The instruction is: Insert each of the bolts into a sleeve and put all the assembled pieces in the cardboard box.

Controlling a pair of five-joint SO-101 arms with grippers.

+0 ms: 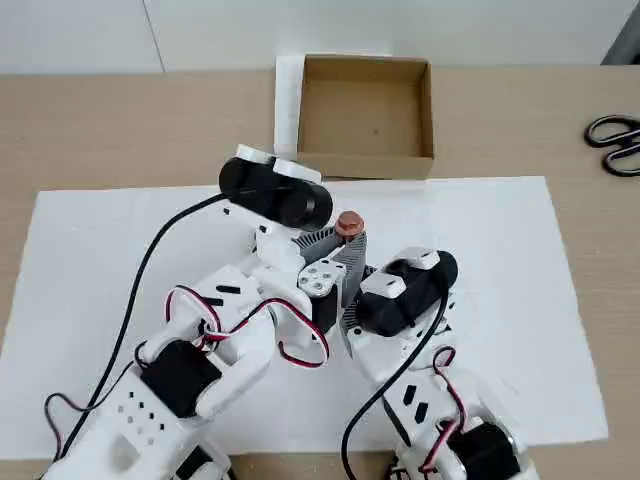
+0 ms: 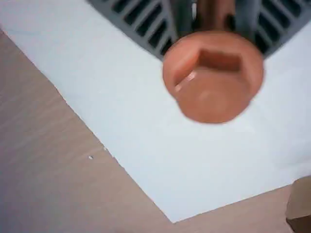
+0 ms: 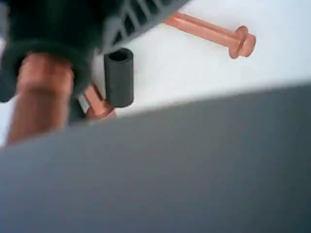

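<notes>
Copper bolts [image 3: 211, 33] showing: 3 | left gripper [image 2: 214, 12] jaws clamping one bolt [image 2: 213, 77] | right gripper [image 3: 46, 46] jaws squeezing sleeve [image 3: 43, 31] | second sleeve [image 3: 119, 77] lying loose | box [image 1: 365, 165]: 1

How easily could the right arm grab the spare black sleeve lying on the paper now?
Probably not yet: the right gripper looks shut on a second sleeve around a bolt. The spare sleeve itself lies uncovered.

No lettering, number, label or sign can be read in any of the views. The walls of the cardboard box [image 1: 366, 166] show plain brown, and the white sheet [image 1: 100, 250] on the table carries no legible print.
</notes>
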